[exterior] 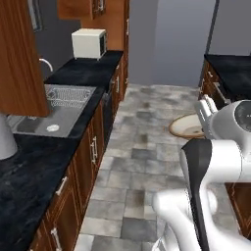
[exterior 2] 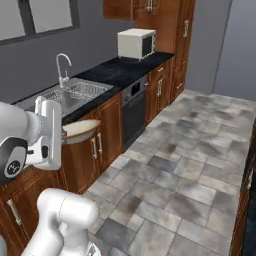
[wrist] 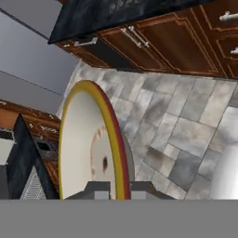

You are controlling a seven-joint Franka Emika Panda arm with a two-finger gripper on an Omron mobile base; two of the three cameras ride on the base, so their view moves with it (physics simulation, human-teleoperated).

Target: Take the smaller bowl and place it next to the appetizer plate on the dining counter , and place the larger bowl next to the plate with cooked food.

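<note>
The tool is pinching the rim of the smaller bowl, its fingers pressed together on the edge at the bottom centre of the hand view, where the bowl is standing on edge and showing its cream inside and a yellow-to-red rim. In the left base view the smaller bowl is sitting in the middle right of the frame, held in the air above the grey tiled floor, just beside the white arm. In the right base view the bowl is appearing at the middle left, next to the arm's wrist and in front of the wood cabinet fronts. A black marble counter is running along the left side of the left base view, carrying a steel sink with a wire rack in it. A cream microwave is resting on that counter at the upper left of the frame.
</note>
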